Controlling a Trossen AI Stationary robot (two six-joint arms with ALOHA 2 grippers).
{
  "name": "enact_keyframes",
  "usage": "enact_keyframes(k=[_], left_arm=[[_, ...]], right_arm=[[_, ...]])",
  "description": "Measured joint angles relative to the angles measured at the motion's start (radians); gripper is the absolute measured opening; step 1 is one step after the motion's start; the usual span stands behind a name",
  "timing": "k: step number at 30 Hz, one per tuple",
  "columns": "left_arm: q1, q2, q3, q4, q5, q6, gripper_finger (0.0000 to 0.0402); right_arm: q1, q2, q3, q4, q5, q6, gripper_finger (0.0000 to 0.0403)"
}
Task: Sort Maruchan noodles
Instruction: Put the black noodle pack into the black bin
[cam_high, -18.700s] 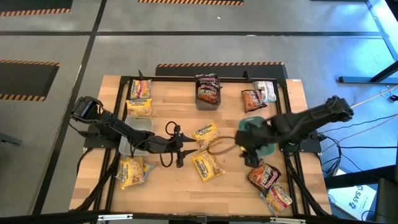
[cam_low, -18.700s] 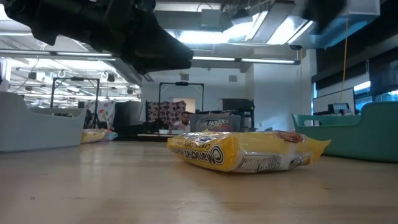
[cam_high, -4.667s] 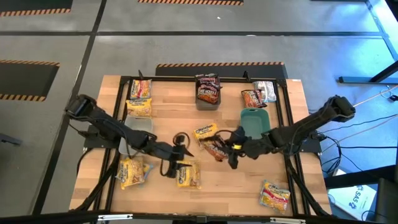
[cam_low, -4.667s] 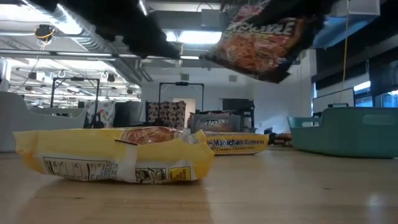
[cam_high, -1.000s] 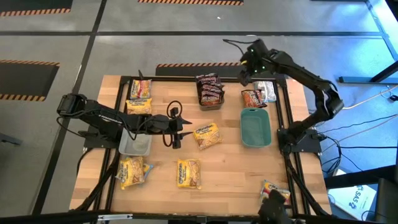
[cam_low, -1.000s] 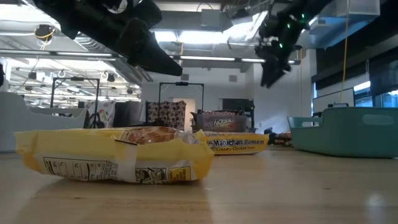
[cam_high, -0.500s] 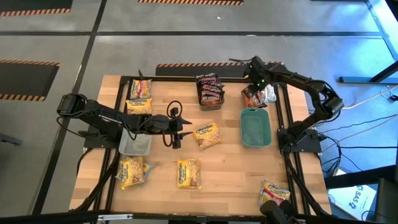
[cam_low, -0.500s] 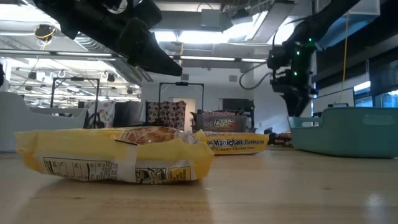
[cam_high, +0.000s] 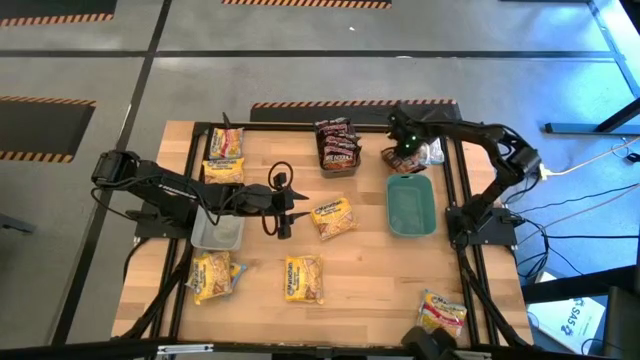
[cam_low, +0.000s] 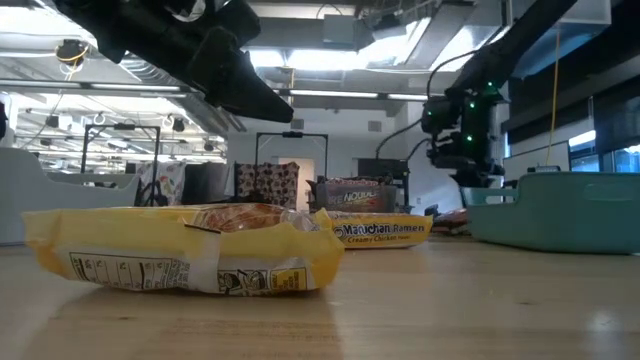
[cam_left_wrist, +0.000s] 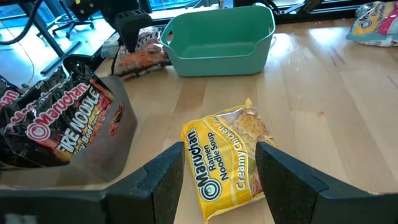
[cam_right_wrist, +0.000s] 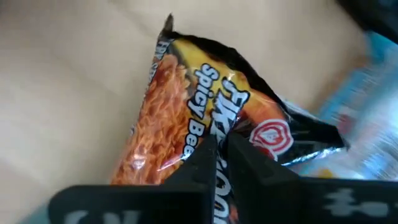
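Jaws of my right gripper (cam_high: 402, 150) pinch dark spicy beef packet (cam_high: 400, 158) at far desk (cam_high: 370, 250) edge, teal bin (cam_high: 410, 205) just beside.

Low view: lift straight up.

Left wrist view: my left gripper (cam_left_wrist: 217, 168) spread above yellow packet (cam_left_wrist: 227, 155).

Right wrist view: pinch looks central; keep squeeze firm.

"Maruchan Ramen Noodle Soup" and "Creamy Chicken" are read on the yellow packet (cam_left_wrist: 227, 158). "Maruchan FIRE NOODLE" is printed on the dark packets (cam_left_wrist: 59, 121), and "Spicy Beef" on the red-orange packet (cam_right_wrist: 205, 130).
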Motion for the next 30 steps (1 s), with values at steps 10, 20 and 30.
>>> enact_keyframes(k=[10, 20, 30], left_arm=[[0.0, 0.0, 0.0, 0.0, 0.0, 0.007, 0.0192], [0.0, 0.0, 0.0, 0.0, 0.0, 0.004, 0.0192], [-0.002, 0.0, 0.0, 0.0, 0.001, -0.059, 0.0192]], right_arm=[[0.163, 0.014, 0.0, 0.06, -0.058, -0.003, 0.0019], [0.318, 0.042, 0.002, 0.096, -0.084, 0.011, 0.0019], [0.447, 0.042, 0.002, 0.101, -0.084, 0.052, 0.0019]])
